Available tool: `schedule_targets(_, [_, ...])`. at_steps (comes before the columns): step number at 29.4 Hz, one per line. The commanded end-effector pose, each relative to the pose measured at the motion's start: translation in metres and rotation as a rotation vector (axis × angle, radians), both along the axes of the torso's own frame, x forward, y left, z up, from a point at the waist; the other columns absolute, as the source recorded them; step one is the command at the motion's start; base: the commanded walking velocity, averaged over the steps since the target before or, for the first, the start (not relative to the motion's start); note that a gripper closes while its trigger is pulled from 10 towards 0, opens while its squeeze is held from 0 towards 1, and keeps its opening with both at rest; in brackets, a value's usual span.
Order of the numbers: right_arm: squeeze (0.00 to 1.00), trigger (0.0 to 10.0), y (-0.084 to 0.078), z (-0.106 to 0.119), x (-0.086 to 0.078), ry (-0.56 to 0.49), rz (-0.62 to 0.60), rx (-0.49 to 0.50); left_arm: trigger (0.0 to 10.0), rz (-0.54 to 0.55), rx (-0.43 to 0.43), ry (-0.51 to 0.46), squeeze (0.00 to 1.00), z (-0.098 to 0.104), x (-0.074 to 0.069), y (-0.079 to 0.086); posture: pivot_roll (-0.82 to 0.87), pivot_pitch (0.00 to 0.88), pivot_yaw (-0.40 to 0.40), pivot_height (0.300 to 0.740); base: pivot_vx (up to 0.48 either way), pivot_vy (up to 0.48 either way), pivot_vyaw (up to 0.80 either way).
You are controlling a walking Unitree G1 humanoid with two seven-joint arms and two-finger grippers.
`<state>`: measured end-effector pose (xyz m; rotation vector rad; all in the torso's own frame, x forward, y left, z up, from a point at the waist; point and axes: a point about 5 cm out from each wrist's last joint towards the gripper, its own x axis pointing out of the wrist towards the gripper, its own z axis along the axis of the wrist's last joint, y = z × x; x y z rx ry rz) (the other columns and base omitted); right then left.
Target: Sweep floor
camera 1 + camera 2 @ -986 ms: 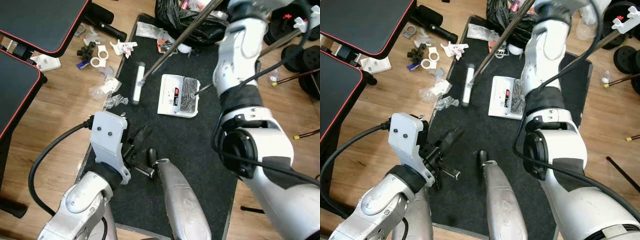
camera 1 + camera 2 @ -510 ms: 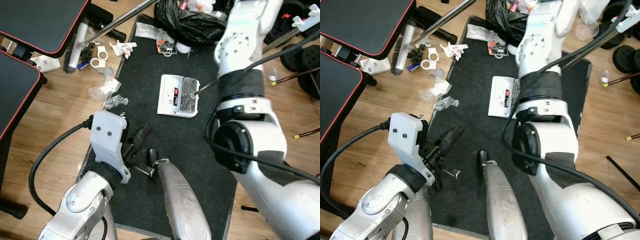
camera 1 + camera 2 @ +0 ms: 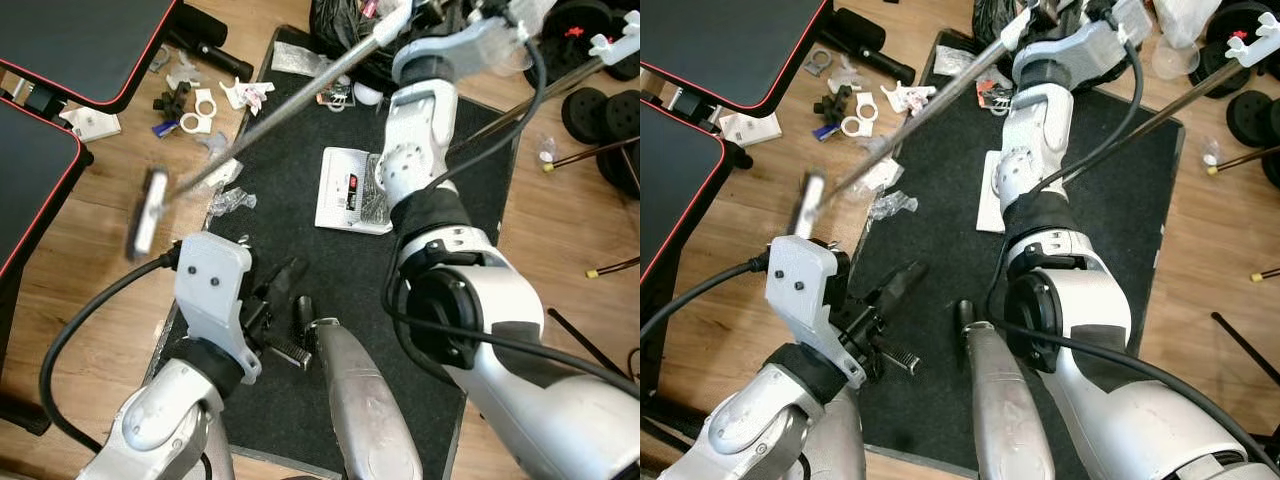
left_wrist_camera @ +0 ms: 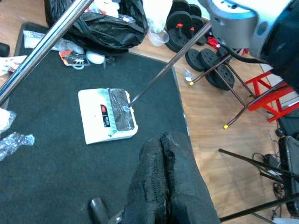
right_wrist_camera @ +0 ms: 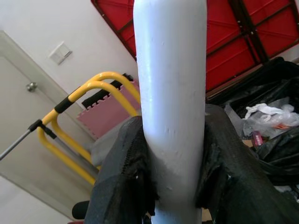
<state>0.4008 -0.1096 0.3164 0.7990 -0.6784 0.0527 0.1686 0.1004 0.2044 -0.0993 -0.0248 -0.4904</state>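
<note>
Right end effector (image 5: 173, 182) is clamped on the long silver metal broom handle (image 3: 300, 100) at upper centre of the frame. Its blurred broom head (image 3: 146, 212) lies over the wooden floor (image 3: 90, 260) at left, beside the black rectangular mat (image 3: 300, 230). Left end effector (image 4: 166, 186), fingers pressed together and holding nothing, hovers over the mat near the white dustpan (image 3: 345, 190).

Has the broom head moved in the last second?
Yes. The broom head went from the black mat out over the wood floor on the robot's left, near the desk. The right claw grips the handle.
</note>
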Motion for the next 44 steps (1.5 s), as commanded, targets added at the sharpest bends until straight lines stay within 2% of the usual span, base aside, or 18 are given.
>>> schedule_targets(1, [0.0, 10.0, -0.007, -0.002, -0.003, -0.032, -0.035, 0.025, 10.0, -0.031, -0.011, 0.03, 0.0, -0.001, -0.008, -0.004, -0.07, 0.557, -0.233, 0.74, 0.0, 0.0, 0.0])
schedule_targets(10, [0.0, 10.0, -0.002, -0.006, -0.004, -0.045, -0.038, -0.034, 10.0, -0.035, -0.017, 0.033, 0.0, -0.001, -0.011, -0.004, -0.07, 0.566, -0.233, 0.74, 0.0, 0.0, 0.0])
schedule_targets(17, [0.0, 10.0, -0.014, -0.008, -0.004, -0.073, -0.089, -0.117, 10.0, -0.038, -0.02, 0.04, 0.0, -0.001, -0.011, -0.005, -0.07, 0.562, -0.232, 0.74, 0.0, 0.0, 0.0])
schedule_targets(19, [0.0, 10.0, -0.017, -0.01, -0.003, -0.057, -0.112, -0.14, 10.0, -0.038, -0.02, 0.04, 0.0, -0.001, -0.011, -0.005, -0.07, 0.56, -0.233, 0.74, 0.0, 0.0, 0.0])
schedule_targets(20, [0.0, 10.0, -0.021, -0.013, -0.002, -0.027, -0.151, -0.198, 10.0, -0.038, -0.019, 0.041, 0.0, -0.001, -0.011, -0.005, -0.07, 0.556, -0.233, 0.74, 0.0, 0.0, 0.0])
schedule_targets(22, [0.0, 10.0, -0.021, -0.013, -0.002, -0.027, -0.151, -0.198, 10.0, -0.038, -0.019, 0.041, 0.0, -0.001, -0.011, -0.005, -0.07, 0.556, -0.233, 0.74, 0.0, 0.0, 0.0])
schedule_targets(23, [0.0, 10.0, -0.026, -0.018, -0.001, 0.016, -0.191, -0.243, 10.0, -0.038, -0.019, 0.041, 0.0, -0.001, -0.011, -0.005, -0.07, 0.555, -0.233, 0.74, 0.0, 0.0, 0.0])
schedule_targets(28, [0.0, 10.0, -0.032, -0.022, 0.0, 0.051, -0.229, -0.274, 10.0, -0.037, -0.018, 0.042, 0.0, -0.001, -0.01, -0.005, -0.08, 0.552, -0.233, 0.74, 0.0, 0.0, 0.0])
schedule_targets(29, [0.0, 10.0, -0.039, -0.024, 0.0, 0.089, -0.272, -0.278, 10.0, -0.036, -0.017, 0.043, 0.0, -0.001, -0.009, -0.005, -0.08, 0.542, -0.234, 0.74, 0.0, 0.0, 0.0])
schedule_targets(31, [0.0, 10.0, -0.05, -0.021, 0.0, 0.11, -0.334, -0.275, 10.0, -0.035, -0.015, 0.042, 0.0, -0.002, -0.006, -0.004, -0.09, 0.529, -0.234, 0.74, 0.0, 0.0, 0.0])
schedule_targets(36, [0.0, 10.0, -0.055, -0.016, -0.001, 0.108, -0.365, -0.273, 10.0, -0.034, -0.014, 0.041, 0.0, -0.003, -0.003, -0.004, -0.09, 0.521, -0.234, 0.74, 0.0, 0.0, 0.0])
schedule_targets(38, [0.0, 10.0, -0.063, -0.007, -0.002, 0.106, -0.419, -0.276, 10.0, -0.032, -0.014, 0.039, 0.0, -0.005, 0.0, -0.004, -0.1, 0.506, -0.236, 0.74, 0.0, 0.0, 0.0])
schedule_targets(40, [0.0, 10.0, -0.063, -0.007, -0.002, 0.106, -0.419, -0.276, 10.0, -0.032, -0.014, 0.039, 0.0, -0.005, 0.0, -0.004, -0.1, 0.506, -0.236, 0.74, 0.0, 0.0, 0.0])
schedule_targets(44, [0.0, 10.0, -0.074, 0.008, -0.005, 0.1, -0.487, -0.282, 10.0, -0.032, -0.015, 0.036, 0.0, -0.007, 0.005, -0.005, -0.11, 0.488, -0.235, 0.74, 0.0, 0.0, 0.0])
